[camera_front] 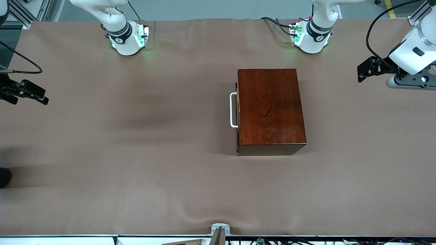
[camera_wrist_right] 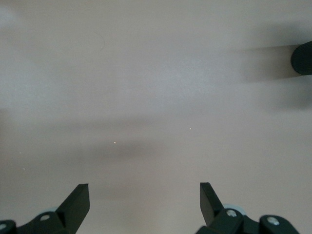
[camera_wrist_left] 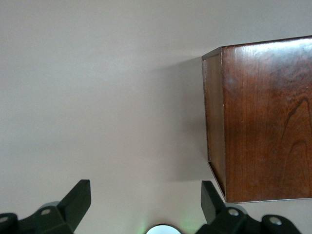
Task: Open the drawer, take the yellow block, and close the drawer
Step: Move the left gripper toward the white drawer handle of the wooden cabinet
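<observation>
Dark reddish-brown wooden box [camera_front: 270, 110] sits on the brown-covered counter [camera_front: 136, 153], toward the left arm's end, somewhat nearer the arm bases than the front camera. The drawer [camera_front: 238, 115] is pushed fully in, its front flush with the box, and its white handle [camera_front: 233, 110] faces the right arm's end of the counter. Yellow block not visible anywhere; with the drawer closed, can't tell where it is. Left tool [camera_front: 361, 72] hangs in the air over the counter edge at the left arm's end, well apart from the box, fingers [camera_wrist_left: 78, 199] spread wide with nothing between them; the left wrist view shows one end of the box [camera_wrist_left: 263, 117] and bare cover under it. Right tool [camera_front: 43, 98] hangs over the counter edge at the right arm's end, well away from the handle, fingers [camera_wrist_right: 78, 201] also spread wide and empty, only bare cover below. Neither tool touches anything.
</observation>
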`<state>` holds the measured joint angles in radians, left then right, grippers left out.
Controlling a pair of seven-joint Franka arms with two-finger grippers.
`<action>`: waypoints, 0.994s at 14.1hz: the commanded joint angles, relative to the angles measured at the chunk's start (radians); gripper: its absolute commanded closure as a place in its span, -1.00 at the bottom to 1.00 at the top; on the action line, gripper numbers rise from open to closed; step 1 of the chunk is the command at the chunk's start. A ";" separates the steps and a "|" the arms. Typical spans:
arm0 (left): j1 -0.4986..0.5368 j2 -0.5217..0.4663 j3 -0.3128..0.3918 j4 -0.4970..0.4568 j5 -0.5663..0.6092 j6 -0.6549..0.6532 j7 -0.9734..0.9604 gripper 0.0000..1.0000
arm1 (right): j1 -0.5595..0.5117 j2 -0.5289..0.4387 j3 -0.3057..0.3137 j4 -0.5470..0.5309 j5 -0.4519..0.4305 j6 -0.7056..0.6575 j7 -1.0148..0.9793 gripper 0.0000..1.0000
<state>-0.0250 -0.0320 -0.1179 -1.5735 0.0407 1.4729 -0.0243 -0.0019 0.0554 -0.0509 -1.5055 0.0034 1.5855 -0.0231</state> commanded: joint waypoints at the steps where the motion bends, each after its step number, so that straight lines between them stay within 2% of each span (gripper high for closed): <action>1: 0.011 -0.023 -0.002 -0.019 -0.019 -0.008 0.045 -1.00 | -0.004 -0.017 0.005 -0.012 0.000 0.004 0.011 -1.00; 4: 0.008 -0.022 -0.003 -0.014 -0.018 -0.008 0.049 -1.00 | -0.004 -0.017 0.005 -0.012 0.000 0.002 0.011 -1.00; 7: -0.004 0.007 -0.005 0.038 -0.022 -0.014 -0.034 -1.00 | -0.004 -0.017 0.005 -0.012 0.000 0.002 0.009 -1.00; 12: -0.065 0.081 -0.058 0.121 -0.031 -0.017 -0.155 -1.00 | -0.004 -0.017 0.005 -0.012 0.000 0.002 0.011 -1.00; 14: -0.078 0.093 -0.069 0.125 -0.082 -0.025 -0.227 -1.00 | -0.006 -0.017 0.005 -0.012 0.000 -0.001 0.011 -1.00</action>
<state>-0.0970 0.0287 -0.1810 -1.4958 -0.0007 1.4718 -0.1993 -0.0019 0.0554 -0.0509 -1.5055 0.0034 1.5855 -0.0231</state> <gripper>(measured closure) 0.000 0.000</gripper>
